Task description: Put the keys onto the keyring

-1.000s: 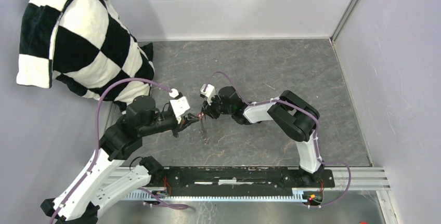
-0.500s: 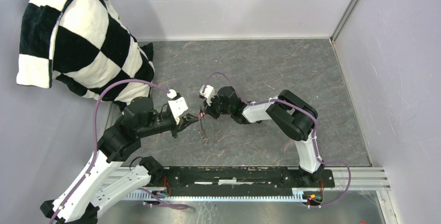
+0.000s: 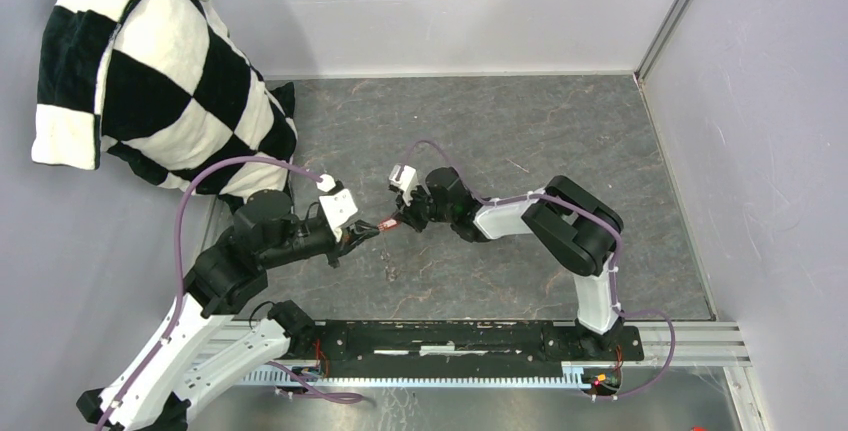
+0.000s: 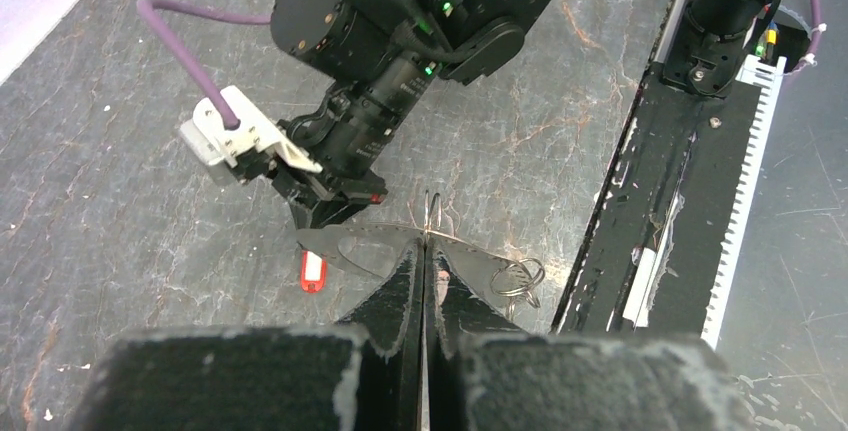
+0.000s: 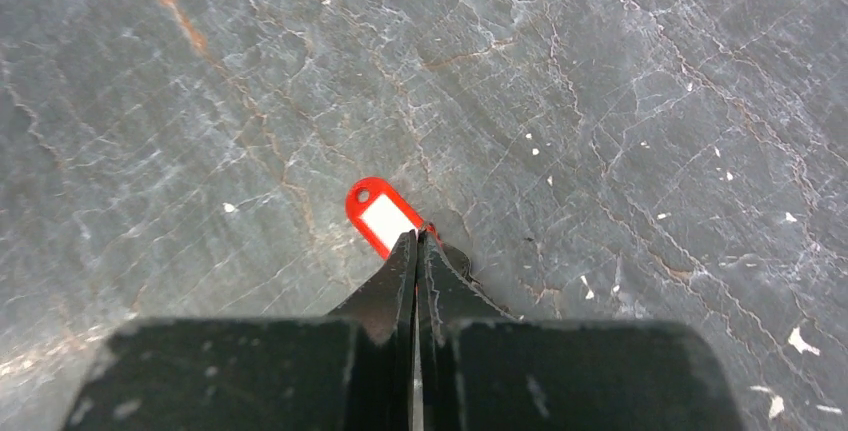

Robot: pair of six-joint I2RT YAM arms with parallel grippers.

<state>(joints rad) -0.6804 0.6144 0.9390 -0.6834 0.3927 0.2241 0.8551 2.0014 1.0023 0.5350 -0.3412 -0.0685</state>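
Left gripper (image 4: 425, 251) pinches the keyring (image 4: 380, 229); right gripper (image 5: 417, 241) grips the red key (image 5: 380, 214) tag beside it. No key seems threaded yet.

The table (image 3: 560, 131) has a grey, stone-patterned top with pale veins. Plain pale walls (image 3: 450, 1) enclose it at the back and sides. A black-and-white checked cloth (image 3: 150, 81) sits at the far left corner.

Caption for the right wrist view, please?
Right claw, shut on the red key tag, above the grey table.
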